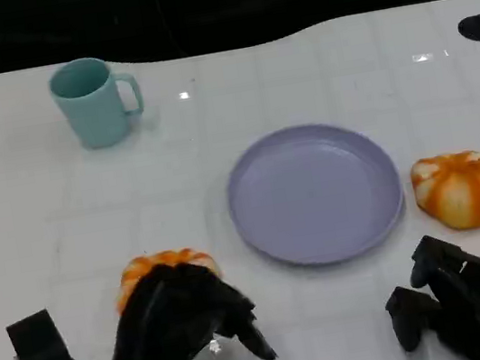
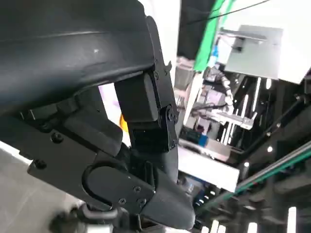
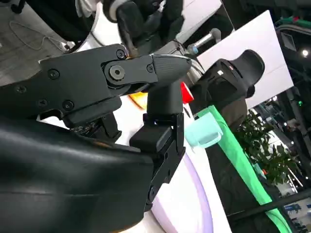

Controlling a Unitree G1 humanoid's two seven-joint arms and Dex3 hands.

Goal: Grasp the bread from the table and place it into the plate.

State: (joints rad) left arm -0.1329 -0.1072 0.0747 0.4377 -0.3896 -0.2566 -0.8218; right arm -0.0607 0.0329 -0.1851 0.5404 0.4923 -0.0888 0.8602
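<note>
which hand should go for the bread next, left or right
Left, probably. The left hand is already over the near bread, covering its front edge. The right hand hovers over the table short of the other bread, holding nothing. The plate is empty.

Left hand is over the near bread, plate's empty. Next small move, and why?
Probably open the left hand wider and bring it around the bread under it, then close. In the head view the hand covers that bread's near side, but a firm grip isn't visible, and the bread sits on the table left of the purple plate. The right hand holds nothing.
</note>
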